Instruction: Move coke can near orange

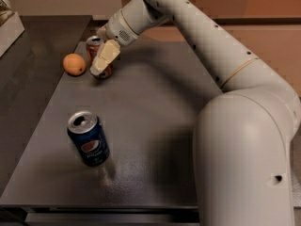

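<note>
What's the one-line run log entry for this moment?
gripper: at coke can | coke can: beside orange, far left on table | Pepsi can: upright, near front

A dark blue Pepsi can with a silver top (88, 139) stands on the dark grey tabletop (160, 121), well apart from my gripper (101, 64) at the far-left end, nearer the front edge.

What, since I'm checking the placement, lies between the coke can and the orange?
Nothing: in the camera view only a narrow strip of bare table separates the orange and the coke can. The hand sits at the can's right side.
</note>
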Robot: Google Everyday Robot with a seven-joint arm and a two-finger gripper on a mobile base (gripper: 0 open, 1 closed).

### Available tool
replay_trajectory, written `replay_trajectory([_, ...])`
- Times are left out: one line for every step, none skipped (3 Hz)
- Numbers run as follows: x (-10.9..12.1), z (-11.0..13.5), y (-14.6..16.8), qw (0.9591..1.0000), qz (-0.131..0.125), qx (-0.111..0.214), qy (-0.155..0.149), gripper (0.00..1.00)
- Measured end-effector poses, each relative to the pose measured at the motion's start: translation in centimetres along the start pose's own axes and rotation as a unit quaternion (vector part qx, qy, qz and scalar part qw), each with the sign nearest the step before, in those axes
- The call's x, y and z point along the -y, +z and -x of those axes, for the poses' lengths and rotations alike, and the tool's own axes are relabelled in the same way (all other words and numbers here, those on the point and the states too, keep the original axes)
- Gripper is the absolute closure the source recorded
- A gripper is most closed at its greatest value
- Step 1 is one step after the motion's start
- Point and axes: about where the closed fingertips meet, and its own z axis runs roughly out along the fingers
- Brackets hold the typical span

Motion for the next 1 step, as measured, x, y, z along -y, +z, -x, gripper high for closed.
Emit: replay_trajectory([0.0,0.0,0.01,1.0,0.0,0.0,0.0,0.0])
